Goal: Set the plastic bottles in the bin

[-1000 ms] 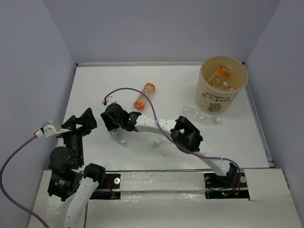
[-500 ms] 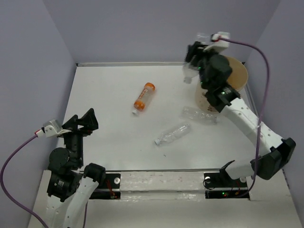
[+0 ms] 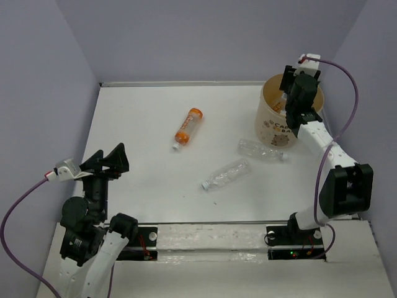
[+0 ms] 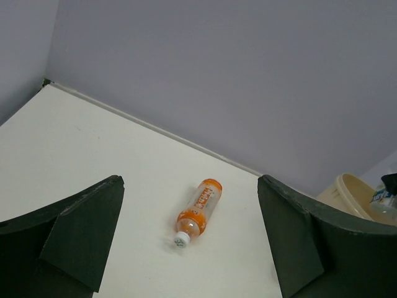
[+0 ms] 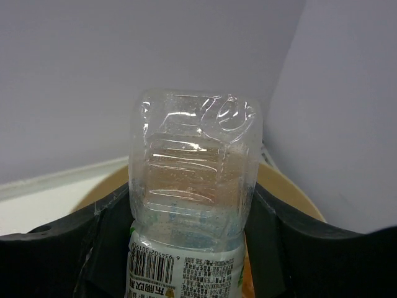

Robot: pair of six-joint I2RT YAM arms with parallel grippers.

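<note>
Right end effector (image 5: 191,233) has swung over the bin (image 3: 275,128), clutching a clear bottle (image 5: 193,180).

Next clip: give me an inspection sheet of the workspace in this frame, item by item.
Surface: white table, three bottles lying on it.
Job's things: orange-labelled bottle, middle clear bottle and clear bottle beside the bin all lie outside the bin; held clear bottle is above the bin's mouth.
Clutter: nothing seen.
Grippers: left gripper jaws open, empty; right gripper jaws shut on the held clear bottle.
Cables: left purple cable and right purple cable loop from the wrists.
Surroundings: plain lilac walls on three sides.
</note>
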